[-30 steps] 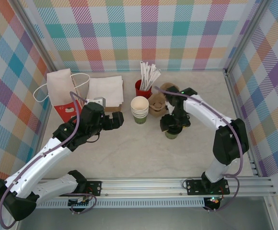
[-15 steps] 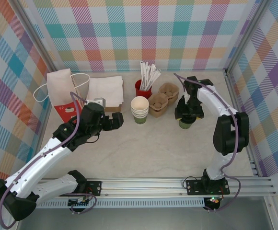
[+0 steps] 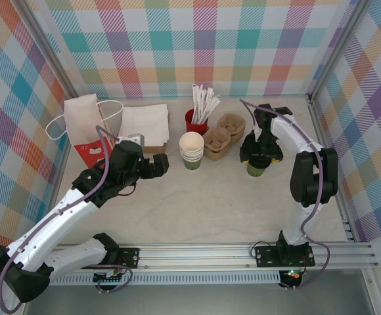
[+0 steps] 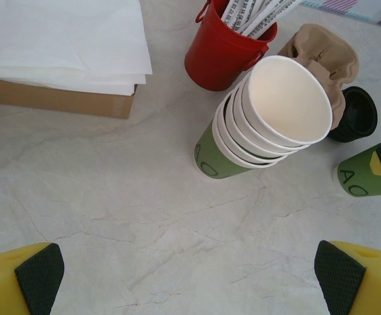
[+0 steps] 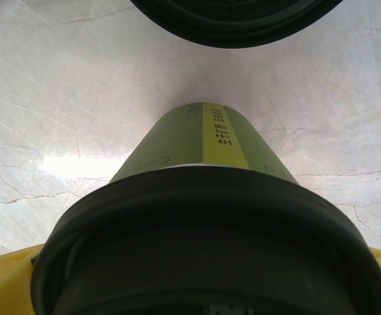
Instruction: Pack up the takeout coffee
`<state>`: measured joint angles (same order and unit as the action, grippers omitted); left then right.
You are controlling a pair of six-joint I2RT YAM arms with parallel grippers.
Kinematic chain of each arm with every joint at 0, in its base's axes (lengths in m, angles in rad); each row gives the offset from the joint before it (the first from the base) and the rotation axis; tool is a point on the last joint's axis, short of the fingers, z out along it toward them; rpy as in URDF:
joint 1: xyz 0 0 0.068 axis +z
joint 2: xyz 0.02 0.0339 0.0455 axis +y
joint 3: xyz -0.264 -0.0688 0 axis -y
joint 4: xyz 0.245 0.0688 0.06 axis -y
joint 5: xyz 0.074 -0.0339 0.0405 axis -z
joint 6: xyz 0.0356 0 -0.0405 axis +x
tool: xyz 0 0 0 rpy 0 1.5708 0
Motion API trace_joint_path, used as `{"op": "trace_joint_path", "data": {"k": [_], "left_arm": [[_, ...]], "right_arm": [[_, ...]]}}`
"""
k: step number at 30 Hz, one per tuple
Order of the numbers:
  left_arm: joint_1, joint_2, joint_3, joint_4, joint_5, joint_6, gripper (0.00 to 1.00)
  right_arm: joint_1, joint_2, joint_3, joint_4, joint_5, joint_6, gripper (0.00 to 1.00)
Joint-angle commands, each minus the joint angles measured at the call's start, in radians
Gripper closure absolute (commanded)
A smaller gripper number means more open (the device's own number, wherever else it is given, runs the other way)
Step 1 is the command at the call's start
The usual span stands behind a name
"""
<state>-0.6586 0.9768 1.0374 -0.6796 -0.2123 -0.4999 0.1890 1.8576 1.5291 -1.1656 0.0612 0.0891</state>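
Rightward across the bench (image 3: 197, 203) went the right tool (image 3: 259, 157) and the lidded green cup (image 5: 203, 147) under it, which now stood upright just right of the brown carriers (image 3: 222, 136). Its fingers flanked the black lid (image 5: 210, 262), and I could not tell whether they gripped it. The left tool (image 3: 162, 164) hung with fingers wide apart, facing the stack of open green cups (image 4: 256, 125) beside the red cup (image 4: 223, 52).
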Motion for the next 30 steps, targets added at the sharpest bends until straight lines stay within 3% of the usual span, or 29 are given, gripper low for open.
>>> {"op": "trace_joint_path", "data": {"k": [1, 19, 24, 30], "left_arm": [[0.009, -0.009, 0.010, -0.002, -0.018, 0.025, 0.00], [0.009, -0.009, 0.001, 0.008, -0.010, 0.023, 0.00], [0.008, -0.009, 0.001, 0.015, -0.010, 0.023, 0.00], [0.008, -0.005, -0.006, 0.024, 0.003, 0.012, 0.00]], "right_arm": [[-0.005, -0.045, 0.034, -0.029, 0.003, -0.003, 0.00], [-0.006, -0.083, 0.253, -0.156, 0.004, 0.026, 0.00], [-0.005, -0.086, 0.278, -0.101, -0.130, 0.090, 0.08], [-0.006, -0.067, 0.243, 0.102, -0.253, 0.301, 0.17]]}}
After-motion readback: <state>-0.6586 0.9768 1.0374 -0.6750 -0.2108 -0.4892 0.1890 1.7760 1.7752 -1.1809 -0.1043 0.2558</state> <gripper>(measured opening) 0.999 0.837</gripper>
